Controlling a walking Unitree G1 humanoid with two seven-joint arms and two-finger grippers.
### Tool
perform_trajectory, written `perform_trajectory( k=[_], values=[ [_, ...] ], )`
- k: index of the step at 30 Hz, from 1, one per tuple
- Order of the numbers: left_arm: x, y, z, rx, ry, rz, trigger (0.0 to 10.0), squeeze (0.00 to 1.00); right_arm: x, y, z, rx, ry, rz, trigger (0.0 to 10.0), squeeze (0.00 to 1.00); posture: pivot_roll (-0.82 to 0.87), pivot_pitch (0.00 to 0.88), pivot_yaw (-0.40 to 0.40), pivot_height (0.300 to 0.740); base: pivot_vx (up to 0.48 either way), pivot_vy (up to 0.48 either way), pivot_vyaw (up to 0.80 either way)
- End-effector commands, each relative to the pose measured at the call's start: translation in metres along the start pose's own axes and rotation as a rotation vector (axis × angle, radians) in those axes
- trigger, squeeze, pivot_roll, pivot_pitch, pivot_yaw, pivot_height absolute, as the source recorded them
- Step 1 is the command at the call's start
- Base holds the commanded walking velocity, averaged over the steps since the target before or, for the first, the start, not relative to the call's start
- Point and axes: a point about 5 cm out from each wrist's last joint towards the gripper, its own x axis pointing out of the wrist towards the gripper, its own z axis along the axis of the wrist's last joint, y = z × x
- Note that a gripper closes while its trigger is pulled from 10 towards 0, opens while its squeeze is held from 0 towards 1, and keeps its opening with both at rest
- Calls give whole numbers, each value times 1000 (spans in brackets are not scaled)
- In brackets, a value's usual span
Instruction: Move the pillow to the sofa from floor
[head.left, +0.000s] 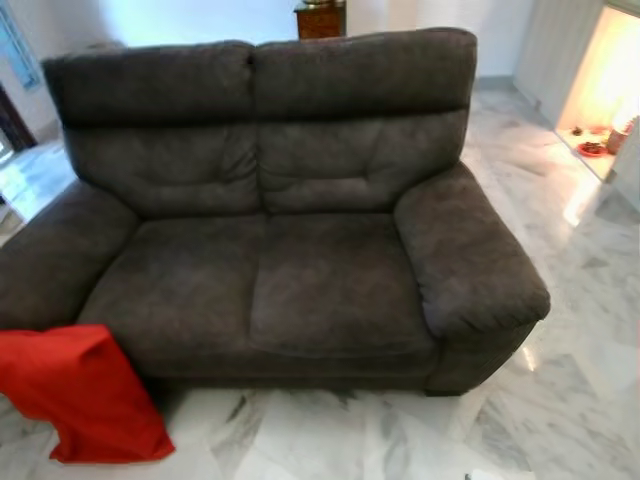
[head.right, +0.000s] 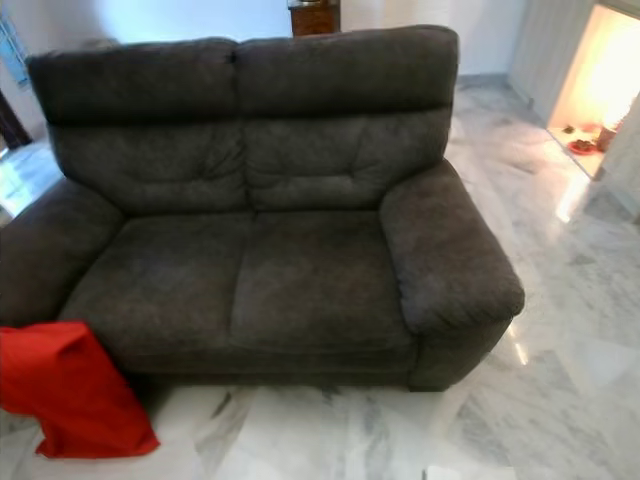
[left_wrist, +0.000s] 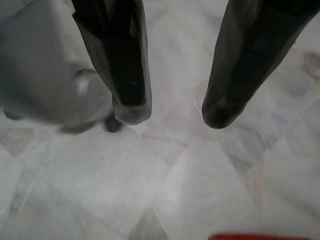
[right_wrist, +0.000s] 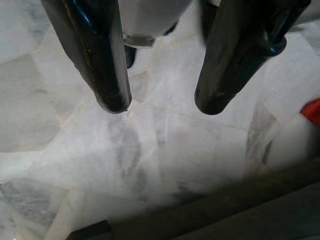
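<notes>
My two-seat sofa (head.left: 280, 210) ahead is dark charcoal-brown all over, a suede-like fabric with faint lighter mottling and no printed pattern. Against the sofa's front corner on my left lies the pillow (head.left: 80, 395), a plain bright red. The floor (head.left: 580, 330) around the sofa is white marble veined with grey, in large slabs. Behind the sofa's backrest a piece of wooden furniture (head.left: 320, 20) is reddish brown. My left gripper (left_wrist: 172, 112) has glossy black fingers over that white-grey marble, and my right gripper (right_wrist: 160, 105) has the same shiny black fingers.
</notes>
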Motion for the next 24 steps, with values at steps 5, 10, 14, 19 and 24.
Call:
perform_trajectory(
  k=[5,10,14,19,24],
  values=[
    [-2,9,-4,16,19,21,10000,0,1,10,-3,-1,16,19,10000,0,-39,57,62,740,0,480,0],
    [-2,7,-3,14,17,21,10000,0,1,10,-3,3,17,17,10000,0,-38,62,62,740,0,480,0],
    [0,3,-1,11,14,18,10000,0,1,9,-4,5,19,14,10000,0,-34,66,63,740,0,480,0],
    [0,1,-1,11,14,17,10000,0,0,9,-5,9,22,15,10000,0,-36,65,62,740,0,480,0],
    [0,4,-1,10,14,17,10000,0,0,9,-6,7,24,14,10000,0,-36,68,62,740,0,480,0]
  ],
)
